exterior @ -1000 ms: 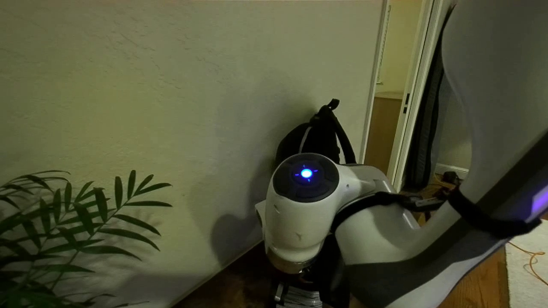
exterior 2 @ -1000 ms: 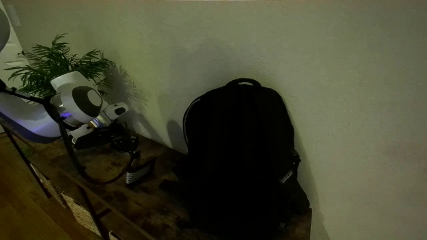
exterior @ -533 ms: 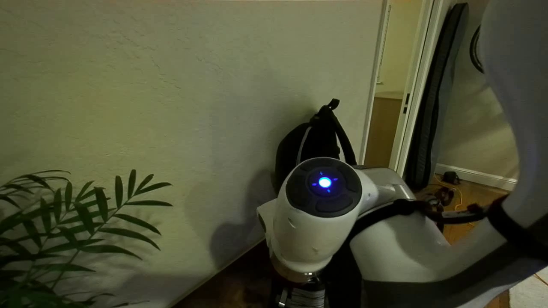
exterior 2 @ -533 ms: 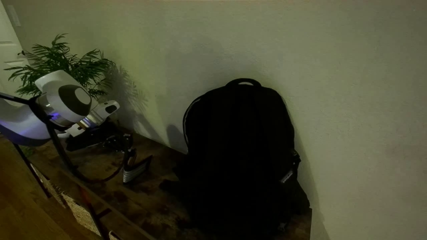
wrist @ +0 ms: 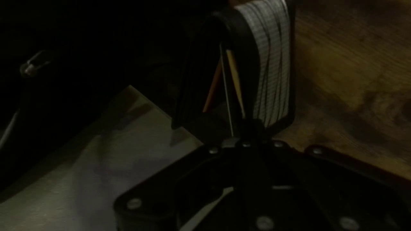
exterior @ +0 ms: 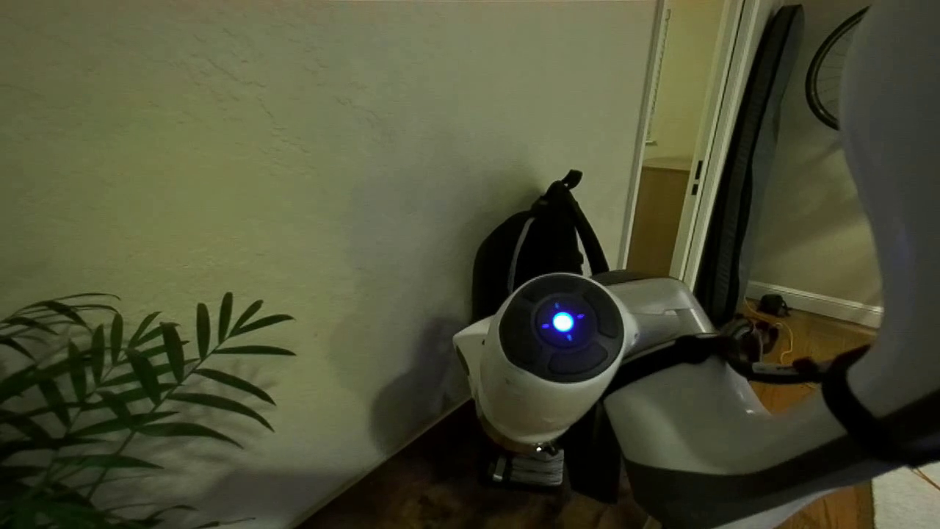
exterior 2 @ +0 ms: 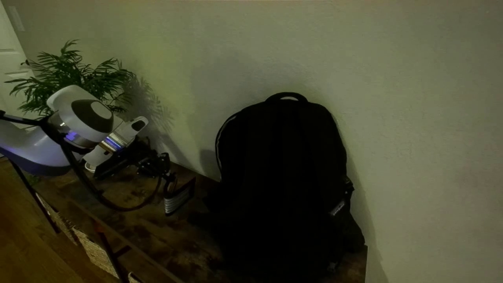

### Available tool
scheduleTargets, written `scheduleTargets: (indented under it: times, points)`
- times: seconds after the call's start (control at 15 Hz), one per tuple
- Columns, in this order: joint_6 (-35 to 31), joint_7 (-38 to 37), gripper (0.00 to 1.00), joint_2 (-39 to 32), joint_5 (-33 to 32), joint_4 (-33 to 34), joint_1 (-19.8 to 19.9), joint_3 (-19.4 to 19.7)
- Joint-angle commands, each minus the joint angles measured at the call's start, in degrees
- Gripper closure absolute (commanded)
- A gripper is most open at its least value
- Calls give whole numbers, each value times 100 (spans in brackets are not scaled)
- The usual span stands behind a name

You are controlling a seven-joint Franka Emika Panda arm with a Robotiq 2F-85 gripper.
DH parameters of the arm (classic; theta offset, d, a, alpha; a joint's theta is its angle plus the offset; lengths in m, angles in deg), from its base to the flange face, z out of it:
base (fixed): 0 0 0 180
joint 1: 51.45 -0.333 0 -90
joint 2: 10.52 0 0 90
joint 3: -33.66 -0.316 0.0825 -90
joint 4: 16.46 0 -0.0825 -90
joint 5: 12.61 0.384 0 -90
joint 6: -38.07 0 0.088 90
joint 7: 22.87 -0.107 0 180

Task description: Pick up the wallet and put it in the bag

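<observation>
We see the fingers (wrist: 253, 128) pinching the wallet (wrist: 271, 64) at their tips, seemingly by one thin edge, though the wrist view is dark. So slight a hold could let it slip short of the bag (exterior 2: 283, 177), whose handle (exterior 2: 287, 94) both exterior views show ahead of the fingers; the wrist view doesn't.

Leafy green plant (exterior: 145, 376) shows in both exterior views, near a plain, kinda bumpy wall (exterior: 257, 147). The worktop (exterior 2: 149, 236) runs along that wall, mottled brown and pretty dark, with some woven-looking stuff (exterior 2: 94, 249) underneath. White panel door (exterior 2: 10, 63) off to the side. And in an exterior view there's a white door frame (exterior: 714, 162), a tall dark padded-looking thing (exterior: 747, 162) standing tilted, part of a spoked wheel (exterior: 811, 81), an orange cord (exterior: 791, 338) on the wood floor (exterior: 826, 334), plus a bit of pale rug (exterior: 907, 492).
</observation>
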Motion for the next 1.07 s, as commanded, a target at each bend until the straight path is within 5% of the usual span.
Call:
scheduleTargets:
  times: [0.0, 0.4, 0.53, 1.0]
  points:
    - [-110, -108, 98, -332, 313, -204, -487, 303]
    - [-83, 24, 97, -493, 1006, -243, -597, 232]
    - [-110, 60, 69, -388, 1187, -284, -571, 228]
    - [-226, 146, 25, -158, 1627, -368, -503, 334]
